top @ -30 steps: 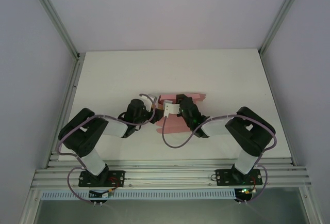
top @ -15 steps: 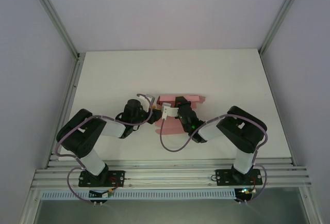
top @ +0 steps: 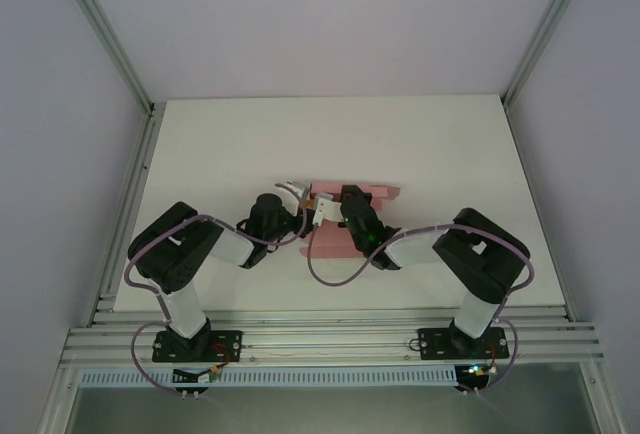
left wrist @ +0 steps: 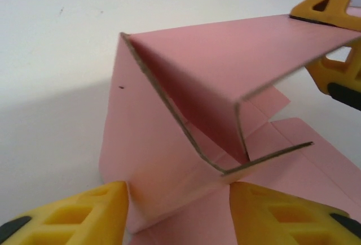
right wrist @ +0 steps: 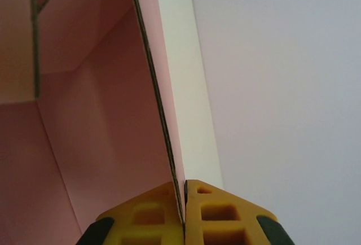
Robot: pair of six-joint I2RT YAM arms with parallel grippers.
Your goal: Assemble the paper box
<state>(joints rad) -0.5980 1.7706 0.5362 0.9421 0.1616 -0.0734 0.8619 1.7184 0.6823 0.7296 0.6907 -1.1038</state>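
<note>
The pink thin-card paper box is located directly between the two grippers, on the white tabletop. It is partly folded.

Right gripper: the yellow fingers are clenched on a raised panel of the box. The thin card edge is pinched in the seam between the two fingers, and the panel rises straight ahead of the fingertips. To the left of the held panel, the pink inner faces of the box meet at a fold. To the right of it, a strip of tabletop is seen.

Left gripper: the fingers are spaced apart, one on each side of a folded lower portion of the box. The card spans the gap from finger to finger. It cannot be told whether the card is squeezed or merely straddled. Ahead of and above this gripper, a panel is bent over into a tent shape, with its brown cut edge facing the gripper. The far upper corner of that panel is held by the right gripper, ahead and to the right. Beyond the fold, flat flaps of the box are laid on the tabletop.

In the overhead view, the two grippers are positioned close together, tip toward tip. Pink card is seen beyond the right gripper and beneath its wrist.
</note>
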